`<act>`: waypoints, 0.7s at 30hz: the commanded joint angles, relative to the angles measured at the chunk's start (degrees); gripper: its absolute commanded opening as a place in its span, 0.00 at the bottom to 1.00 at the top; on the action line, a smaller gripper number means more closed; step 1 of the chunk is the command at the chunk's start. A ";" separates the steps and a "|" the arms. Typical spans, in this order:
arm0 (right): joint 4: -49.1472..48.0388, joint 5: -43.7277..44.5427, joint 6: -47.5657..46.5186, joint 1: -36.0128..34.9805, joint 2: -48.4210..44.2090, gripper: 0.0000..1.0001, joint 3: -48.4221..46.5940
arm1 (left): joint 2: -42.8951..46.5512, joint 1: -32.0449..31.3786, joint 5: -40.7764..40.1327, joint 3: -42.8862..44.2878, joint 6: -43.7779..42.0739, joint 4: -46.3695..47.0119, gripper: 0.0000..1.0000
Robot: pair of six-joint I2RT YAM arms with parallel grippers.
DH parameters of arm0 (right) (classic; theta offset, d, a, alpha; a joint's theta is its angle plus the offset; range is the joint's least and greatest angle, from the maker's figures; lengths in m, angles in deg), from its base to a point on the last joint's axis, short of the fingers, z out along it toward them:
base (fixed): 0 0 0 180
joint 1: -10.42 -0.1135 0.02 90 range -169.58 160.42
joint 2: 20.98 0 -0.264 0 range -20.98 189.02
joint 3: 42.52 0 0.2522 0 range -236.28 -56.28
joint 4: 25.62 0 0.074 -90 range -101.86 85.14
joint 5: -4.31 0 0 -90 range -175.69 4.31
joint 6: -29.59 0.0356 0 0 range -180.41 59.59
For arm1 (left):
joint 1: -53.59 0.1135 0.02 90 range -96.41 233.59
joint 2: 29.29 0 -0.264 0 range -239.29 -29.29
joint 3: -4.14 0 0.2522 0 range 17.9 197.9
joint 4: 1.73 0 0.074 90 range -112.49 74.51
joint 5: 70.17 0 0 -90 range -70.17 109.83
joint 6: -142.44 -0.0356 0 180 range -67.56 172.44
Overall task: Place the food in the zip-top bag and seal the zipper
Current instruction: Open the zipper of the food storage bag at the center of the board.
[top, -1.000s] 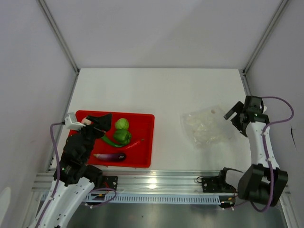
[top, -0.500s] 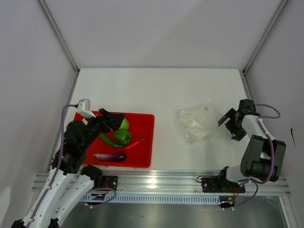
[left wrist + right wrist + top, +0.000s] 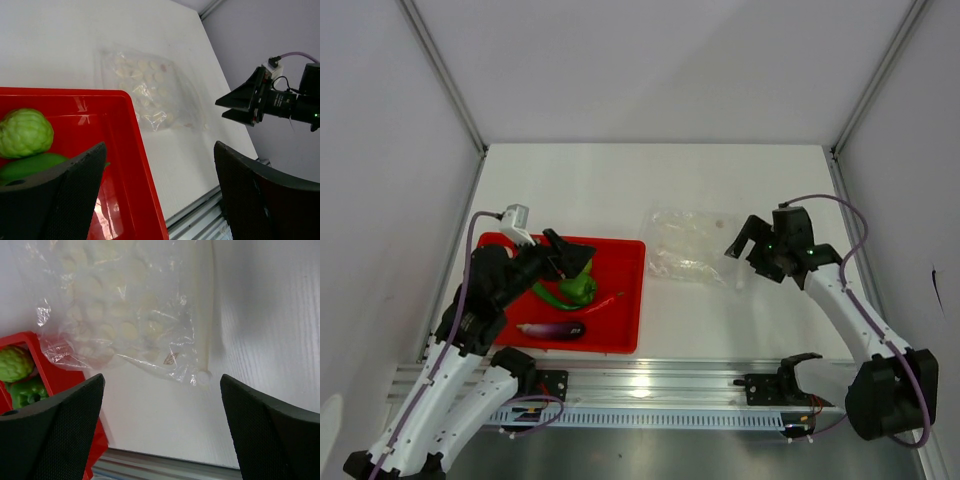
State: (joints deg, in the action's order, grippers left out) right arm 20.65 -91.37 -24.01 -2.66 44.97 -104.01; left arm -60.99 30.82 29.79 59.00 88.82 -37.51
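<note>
- The food [image 3: 578, 288] is lying in the red tray [image 3: 625, 300], so the step in hand is setting up; nothing is going into the bag yet.
- The zip-top bag [image 3: 685, 245] is lying flat on the desk [image 3: 620, 190], near the tray's right side.
- The left end effector [image 3: 160, 145] is hovering open and empty over the tray. The right end effector [image 3: 161, 377] is hanging open beside the bag.
- Next, one arm is probably needing to hold the bag's mouth open while the other picks up a vegetable.
- Since a second ago, the bag and right arm have been shifting leftward toward the tray.

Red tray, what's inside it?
Two round green vegetables, a long green pepper, a red chili and a purple eggplant. The left tool hides the far-left corner of the tray and part of one round vegetable.
</note>
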 commanded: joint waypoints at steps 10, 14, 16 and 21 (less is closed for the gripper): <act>-13.07 -15.32 -7.57 14.14 11.02 0.93 0.18 | -3.36 -0.09 8.33 3.54 -0.52 2.16 0.88; -20.02 -20.07 -8.28 13.79 16.74 0.88 0.35 | -3.89 0.00 9.03 5.04 -1.57 0.75 0.88; -21.52 -21.83 -7.93 13.70 17.98 0.85 0.44 | -4.24 0.00 9.03 5.13 -1.66 0.40 0.88; -26.62 -26.40 -6.96 13.26 22.36 0.77 0.27 | -5.73 0.00 10.34 5.31 -0.79 1.36 0.86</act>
State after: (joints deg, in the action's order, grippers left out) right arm 0.23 -112.76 -30.67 10.94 65.10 -103.31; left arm -65.65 30.82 37.83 62.37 88.38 -37.16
